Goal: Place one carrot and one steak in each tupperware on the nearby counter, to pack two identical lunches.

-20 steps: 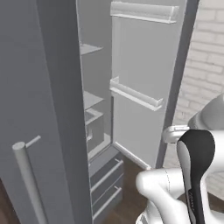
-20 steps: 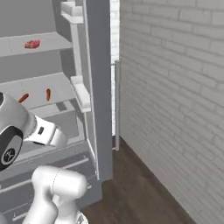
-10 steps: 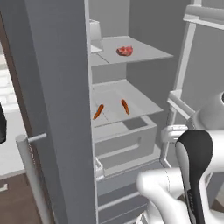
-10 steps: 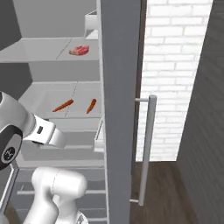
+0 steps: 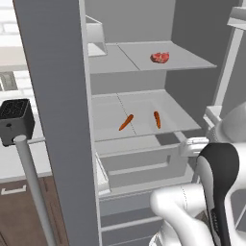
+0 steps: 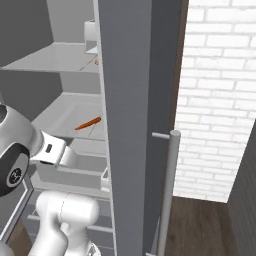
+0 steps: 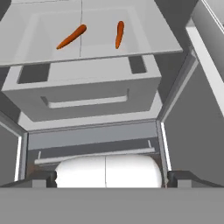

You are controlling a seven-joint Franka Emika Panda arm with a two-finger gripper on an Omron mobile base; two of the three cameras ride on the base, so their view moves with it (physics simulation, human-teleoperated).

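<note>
Two orange carrots lie on the fridge's middle shelf: the left carrot [image 5: 126, 122] [image 7: 71, 36] slanted, the right carrot [image 5: 156, 119] [image 7: 119, 34] nearly straight. One carrot [image 6: 88, 123] also shows past the door edge in the right base view. A red steak [image 5: 160, 57] rests on the shelf above. My gripper [image 7: 112, 178] is open with nothing between its fingers, and it hangs low in front of the fridge drawer, below and short of the carrots. The tupperware is out of view. A strip of the counter [image 5: 8, 162] shows at far left.
The open grey fridge door [image 5: 57, 120] with its long bar handle [image 5: 31, 187] stands between fridge and counter. A black toaster [image 5: 15, 120] sits on that counter. A drawer [image 7: 87, 94] lies under the carrot shelf. A white brick wall [image 6: 220, 100] stands on the right.
The whole picture has swung as the base moved: the fridge shelves now sit more central and closer, with the counter and toaster coming in at left. The gripper stays open.
</note>
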